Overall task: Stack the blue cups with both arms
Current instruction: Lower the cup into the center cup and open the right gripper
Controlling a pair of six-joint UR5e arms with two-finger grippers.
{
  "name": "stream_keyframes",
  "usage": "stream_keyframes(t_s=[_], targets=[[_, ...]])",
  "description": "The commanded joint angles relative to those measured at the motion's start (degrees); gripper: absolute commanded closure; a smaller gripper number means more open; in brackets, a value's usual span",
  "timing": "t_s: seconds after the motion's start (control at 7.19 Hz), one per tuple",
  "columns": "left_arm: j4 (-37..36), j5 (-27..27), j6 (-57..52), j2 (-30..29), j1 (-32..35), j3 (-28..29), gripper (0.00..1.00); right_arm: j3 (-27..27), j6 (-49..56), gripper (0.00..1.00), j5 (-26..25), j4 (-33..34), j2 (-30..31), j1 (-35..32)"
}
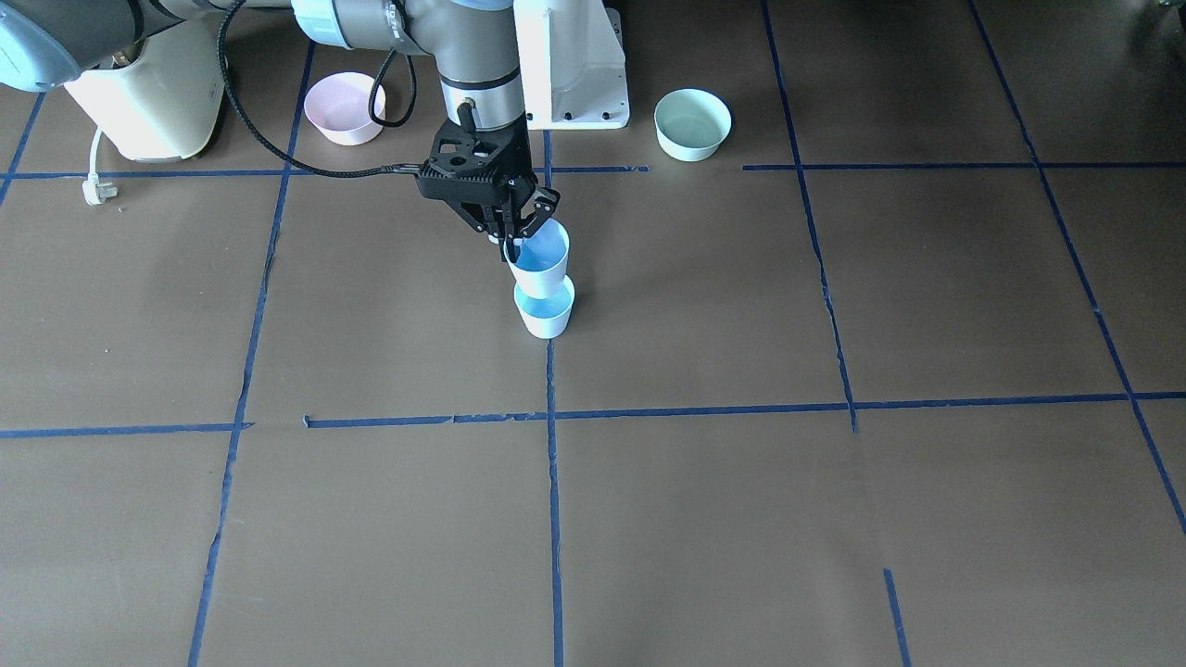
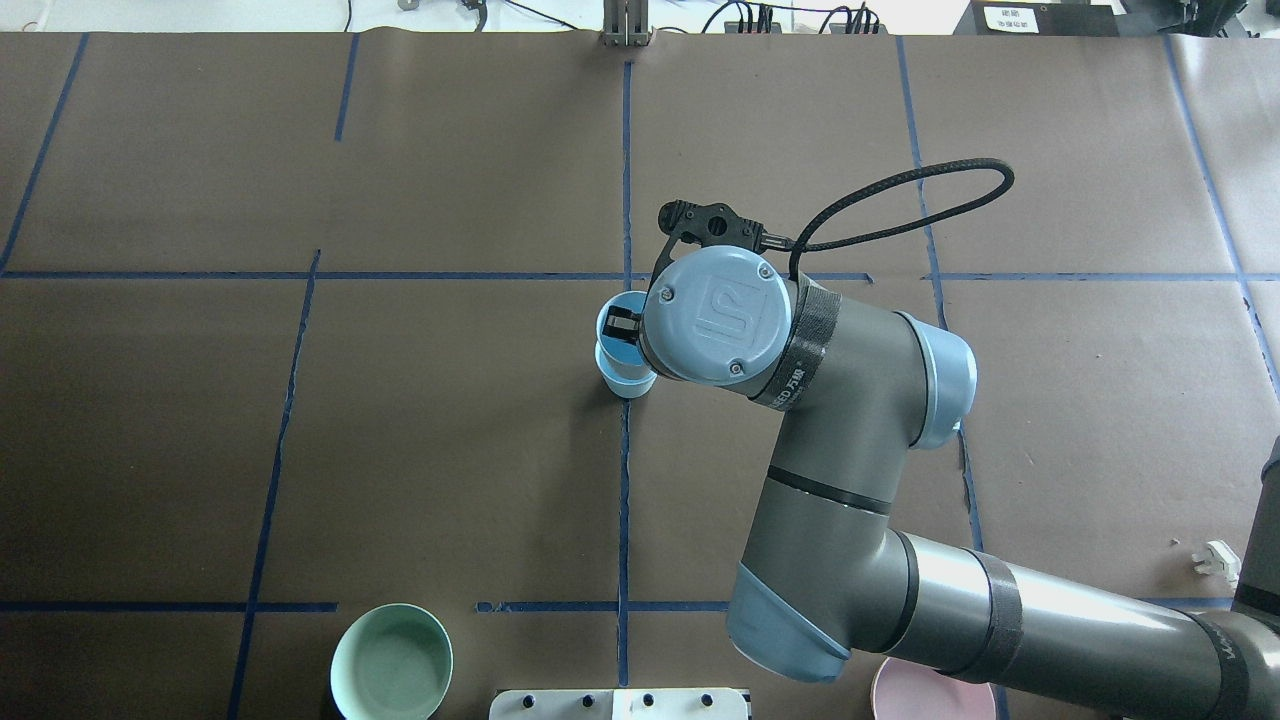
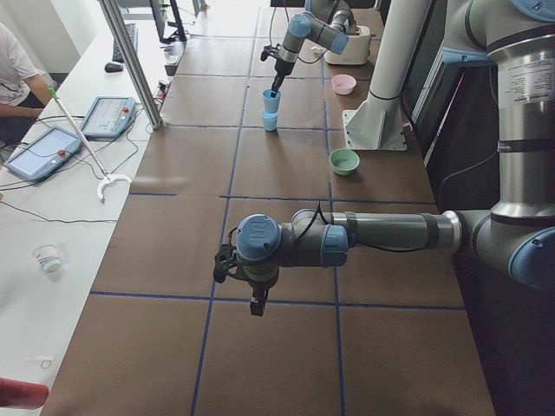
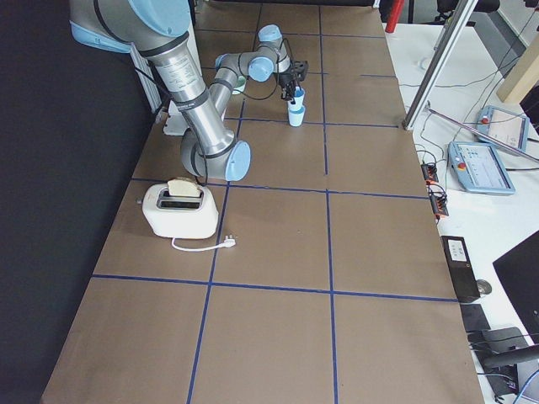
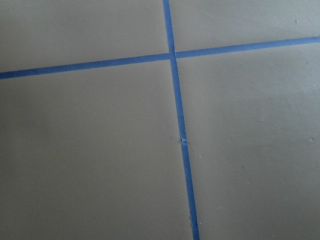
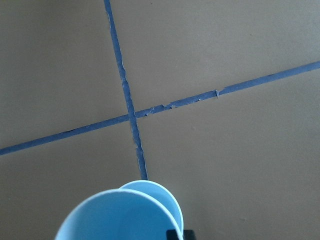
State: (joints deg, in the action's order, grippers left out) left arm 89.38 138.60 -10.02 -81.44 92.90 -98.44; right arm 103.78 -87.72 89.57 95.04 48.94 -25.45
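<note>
The right pincer pinches the rim of the upper blue cup, which hangs tilted with its base at the mouth of the lower blue cup just beneath. Released askew, I reckon it could wedge crooked or tip the lower one over on the table. The left pincer hovers well away, and I cannot tell its grip. I count two blue cups, one pink bowl and one mint bowl, both bowls behind the right pincer.

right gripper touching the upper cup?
Touching. Front-facing view: the right gripper pinches the rim of the upper cup, one finger inside.
</note>
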Motion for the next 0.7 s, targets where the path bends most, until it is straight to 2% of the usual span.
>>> stream_keyframes(t_s=[0.0,0.42,0.56], targets=[[0.0,0.0,0.0,0.0,0.0,0.0,0.0,-1.3,0.1,0.01,-1.2,-0.4,-0.2,0.4],[0.0,0.0,0.0,0.0,0.0,-0.1,0.0,-1.1,0.9,0.01,-0.8,-0.3,-1.0,-0.1],[0.0,-0.1,0.0,-0.1,0.0,0.0,0.0,-1.1,2.1,0.01,4.1,0.1,-1.0,-2.9]])
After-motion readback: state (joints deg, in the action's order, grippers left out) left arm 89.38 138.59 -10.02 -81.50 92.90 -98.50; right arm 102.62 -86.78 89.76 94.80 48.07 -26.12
